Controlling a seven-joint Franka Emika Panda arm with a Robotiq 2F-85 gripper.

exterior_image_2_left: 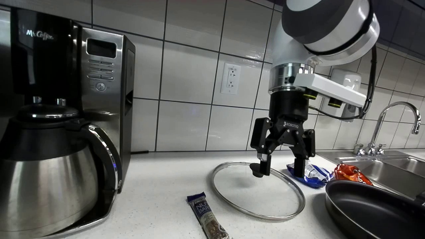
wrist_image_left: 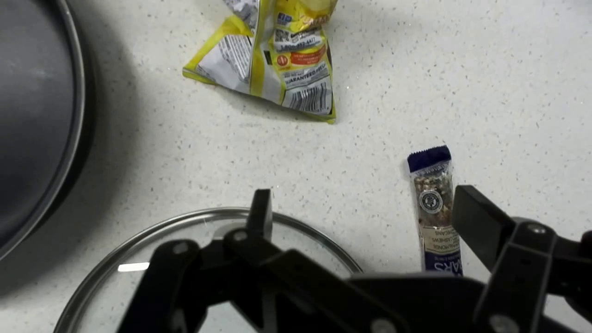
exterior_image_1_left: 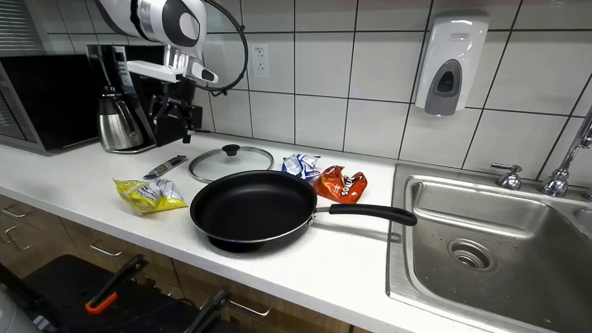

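Lying below fingers: nut bar

In an exterior view: glossy white-tiled wall, dark grout, across the back; pale speckled tabletop along it. Wall outlet at 11 o'clock, white-and-gray soap dispenser at 2, chrome faucet at 3, stainless sink at 4, metal-handled wood-grain drawers at 8. Light glare on tiles in an exterior view, toward 1.
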